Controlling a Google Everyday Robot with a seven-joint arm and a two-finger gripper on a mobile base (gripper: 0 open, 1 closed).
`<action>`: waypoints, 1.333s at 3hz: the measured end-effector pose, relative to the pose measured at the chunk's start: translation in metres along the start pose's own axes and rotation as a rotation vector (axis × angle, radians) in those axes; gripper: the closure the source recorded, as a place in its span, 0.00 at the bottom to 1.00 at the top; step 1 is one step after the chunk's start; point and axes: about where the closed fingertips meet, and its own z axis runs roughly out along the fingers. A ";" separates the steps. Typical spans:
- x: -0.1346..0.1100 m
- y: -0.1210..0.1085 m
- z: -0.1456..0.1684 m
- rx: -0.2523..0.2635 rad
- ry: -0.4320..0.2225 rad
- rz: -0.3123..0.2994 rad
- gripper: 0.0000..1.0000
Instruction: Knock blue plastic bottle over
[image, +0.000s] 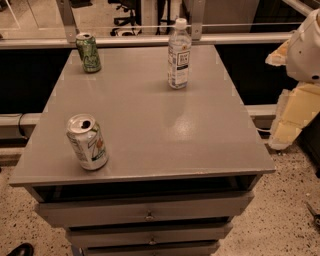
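Note:
The blue plastic bottle stands upright at the far middle-right of the grey cabinet top. It is slim and clear, with a white cap and a white label with dark print. My gripper hangs at the right edge of the view, off the cabinet's right side. It is well to the right of the bottle, nearer to the camera, and touches nothing. The white arm housing sits above it.
A green soda can stands at the far left corner. An opened white-and-green can stands at the near left. The cabinet has drawers in front. A rail runs behind it. The floor is speckled.

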 end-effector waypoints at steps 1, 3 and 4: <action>0.000 0.000 0.000 0.000 0.000 0.000 0.00; -0.030 -0.046 0.069 0.029 -0.125 0.009 0.00; -0.069 -0.109 0.129 0.082 -0.264 0.012 0.00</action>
